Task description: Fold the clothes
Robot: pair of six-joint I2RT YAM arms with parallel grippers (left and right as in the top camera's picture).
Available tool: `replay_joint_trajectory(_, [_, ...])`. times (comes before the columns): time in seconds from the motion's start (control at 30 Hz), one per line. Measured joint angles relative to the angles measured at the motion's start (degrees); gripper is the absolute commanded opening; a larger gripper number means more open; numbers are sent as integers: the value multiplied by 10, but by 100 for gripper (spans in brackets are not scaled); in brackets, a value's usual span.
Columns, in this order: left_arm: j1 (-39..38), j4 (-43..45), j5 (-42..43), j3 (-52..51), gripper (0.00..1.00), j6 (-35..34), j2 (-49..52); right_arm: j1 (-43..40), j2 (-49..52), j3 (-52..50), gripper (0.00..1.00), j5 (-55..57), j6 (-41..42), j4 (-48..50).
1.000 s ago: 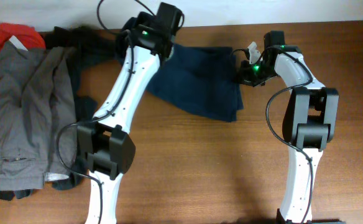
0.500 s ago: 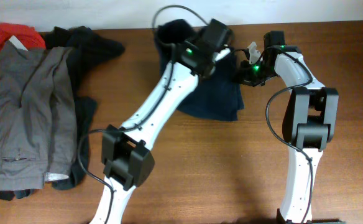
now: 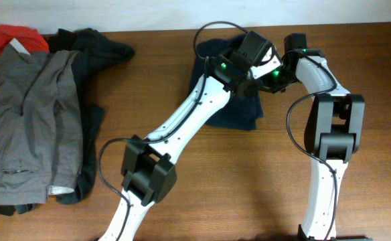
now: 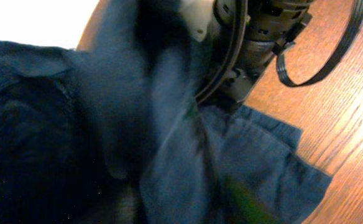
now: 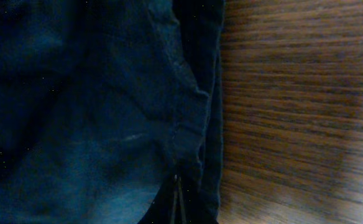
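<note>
The dark navy-blue shorts (image 3: 232,110) lie doubled over at the back right of the table, and cloth fills the left wrist view (image 4: 243,168) and the right wrist view (image 5: 94,112). My left gripper (image 3: 257,59) is over the shorts' right edge, opening to let go of a lifted fold of them; its fingers are hidden by cloth. My right gripper (image 3: 270,75) is close beside it, shut on the shorts' right edge. The right wrist (image 4: 262,37) shows in the left wrist view.
Grey trousers (image 3: 21,114) lie at the far left, over a black garment (image 3: 98,47), with a small red piece (image 3: 18,35) at the back left corner. Bare wooden table (image 3: 202,181) runs across the front. The two arms nearly touch.
My left gripper has swept from the back middle to the right, carrying the shorts' left side over onto the right side. The right arm has not moved.
</note>
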Motion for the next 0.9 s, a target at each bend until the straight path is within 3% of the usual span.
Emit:
replay_joint_trajectory(0.03, [0,2,4,0,94,-2,6,0,0,0,4,0,0,0])
replay_joint_trajectory(0.07, [0,4,9,0,99,-4,14,0,0,0,4,0,0,0])
replay_joint_trajectory(0.47, [-1,24,24,0,99,-10,32,-6,1,4,4,-18,0,-8])
replay_joint_trajectory(0.6, [-1,31,25,0,99,-11,32,-20,7,35,5,-23,-9,-70])
replay_joint_trajectory(0.7, [-1,39,27,0,99,-17,32,-45,13,65,16,-5,-22,-144])
replay_joint_trajectory(0.8, [-1,47,30,0,99,-20,32,-77,25,111,42,19,-30,-206])
replay_joint_trajectory(0.9, [-2,50,32,0,99,-22,32,-113,40,166,50,54,-37,-250])
